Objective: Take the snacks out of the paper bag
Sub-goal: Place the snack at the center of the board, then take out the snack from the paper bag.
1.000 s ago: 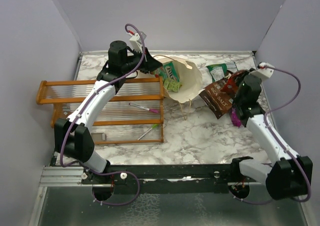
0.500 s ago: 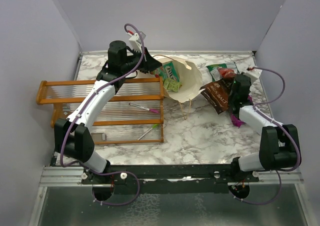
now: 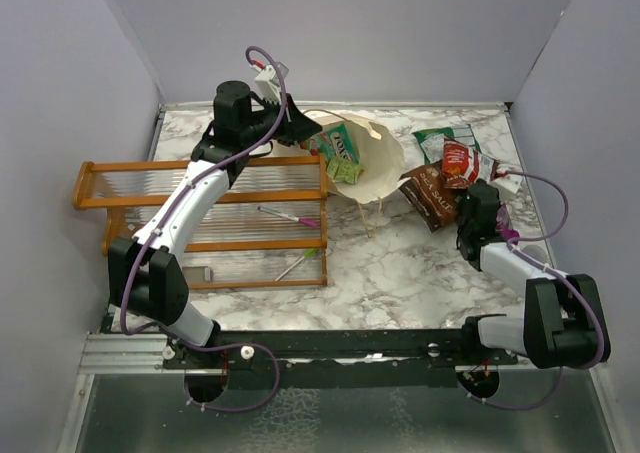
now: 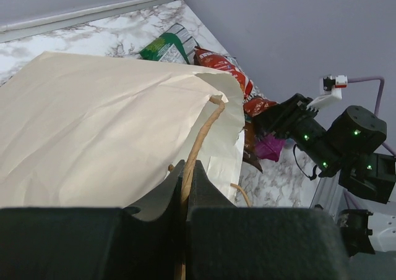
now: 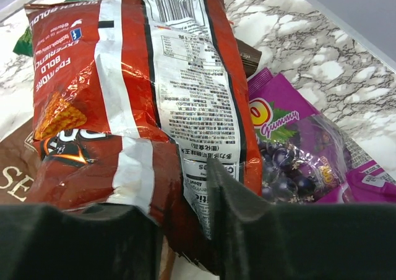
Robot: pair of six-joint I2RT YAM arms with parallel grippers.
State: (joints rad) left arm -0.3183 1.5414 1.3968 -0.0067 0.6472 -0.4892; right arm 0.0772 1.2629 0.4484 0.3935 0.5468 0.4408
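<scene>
We read this as drop-off step. Left gripper (image 4: 187,169) pinched shut on paper bag (image 4: 93,125) twine handle (image 4: 202,136). Right gripper (image 5: 185,196) jaws slightly parted around red chip bag (image 5: 154,76), right of paper bag; grip unclear to us. Next: reach bag mouth for green-white packet (image 3: 340,147).

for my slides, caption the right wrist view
Right gripper straddling the end of a red chip bag overlapping magenta gummies

Cream paper bag (image 3: 378,158), red chip pkt (image 5: 142,88), magenta gummy pkt (image 5: 291,138)
</scene>
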